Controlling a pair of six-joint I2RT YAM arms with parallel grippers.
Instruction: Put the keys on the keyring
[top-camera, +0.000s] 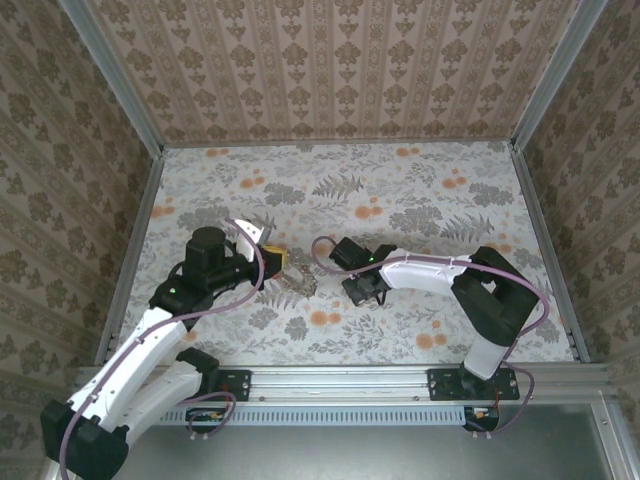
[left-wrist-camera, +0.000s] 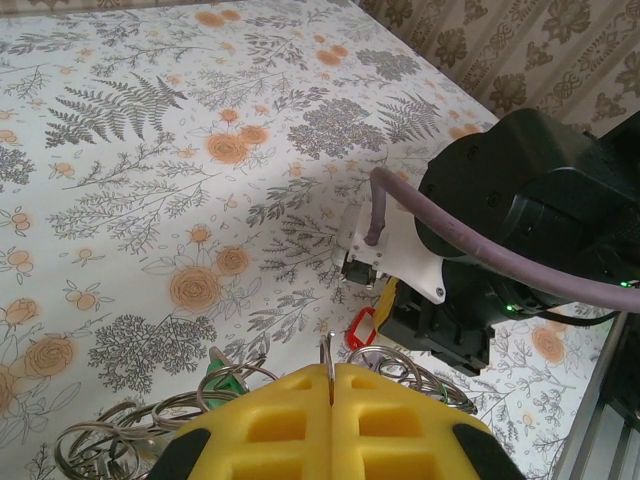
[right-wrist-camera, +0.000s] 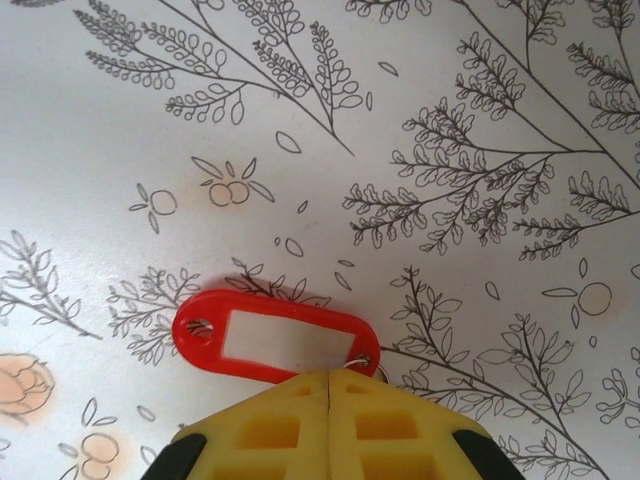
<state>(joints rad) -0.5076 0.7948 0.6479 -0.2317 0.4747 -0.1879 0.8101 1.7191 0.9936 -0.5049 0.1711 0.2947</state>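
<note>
Left claw (left-wrist-camera: 330, 378) is clamped on the keyring (left-wrist-camera: 90, 445). A thin strand of its wire stands up through the seam between the yellow pads, and the coils hang out to either side under the fingertips, well above the flowered tabletop (left-wrist-camera: 120, 200). Among those coils, just ahead and left of the pads, I can make out the green tag (left-wrist-camera: 226, 378). I cannot tell whether its key is threaded on the loop or merely lying against it.

Right claw (right-wrist-camera: 328, 385) sits just beyond the left one, tips down at the table, pads pressed together with no gap showing. The red tag (right-wrist-camera: 275, 335) lies flat directly ahead of its fingertips, and the tag's little wire ring (right-wrist-camera: 366, 364) runs under the pad edge. The key itself is hidden beneath the pads, so I cannot say whether I have it pinched or have closed just beside it.

My read is that the job is at an early stage. The loop is secured in one claw, which is the set-up half. The red tag lies apart from the coils, between the two claws, so that key is not yet on. I have yet to confirm the pinch, lift the red key, carry it to the held strand and work it onto the coil. The green key would need the same if it proves loose.
</note>
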